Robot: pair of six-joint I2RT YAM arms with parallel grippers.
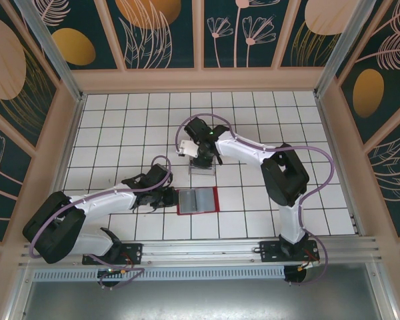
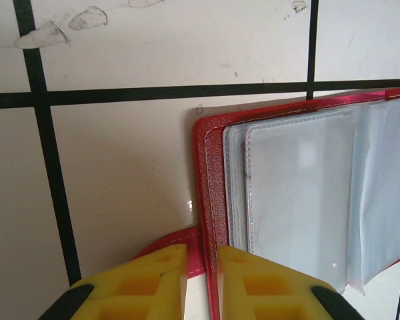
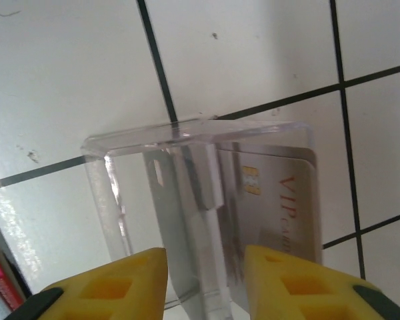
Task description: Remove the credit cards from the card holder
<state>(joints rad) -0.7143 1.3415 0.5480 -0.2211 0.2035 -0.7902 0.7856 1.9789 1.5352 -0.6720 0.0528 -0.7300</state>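
Worktop: white tiles with black grid lines (image 1: 120, 120), walled in by panels painted with plants.
Card holder: the red card holder (image 1: 197, 201) lies open and flat on the worktop, near the front edge and between the two arms. In the left wrist view its red cover (image 2: 210, 200) frames a stack of clear plastic sleeves (image 2: 300, 200). It cannot be told whether a card sits in the top sleeve.
Left gripper: the left gripper (image 1: 165, 197) is low at the card holder's left edge. In its own camera the left gripper (image 2: 201, 260) has its yellow fingers (image 2: 153, 283) drawn narrow, with only a slim gap between them. They are part open around the card holder's red edge where the little tab sticks out.
Clear box: a clear plastic box (image 1: 203, 168) stands on the worktop just behind the card holder, apart from it. Its rim (image 3: 200, 130) shows plainly in the right wrist view.
Credit cards: grey credit cards (image 3: 280, 200) stand upright inside the clear box. The front one bears a gold chip and red "VIP" lettering.
Right gripper: the right gripper (image 1: 203, 159) hangs over the clear box. Seen from the wrist, the right gripper (image 3: 205, 263) has its fingers (image 3: 120, 287) set apart, with the box's inner wall and a card edge in the gap and nothing visibly clamped.
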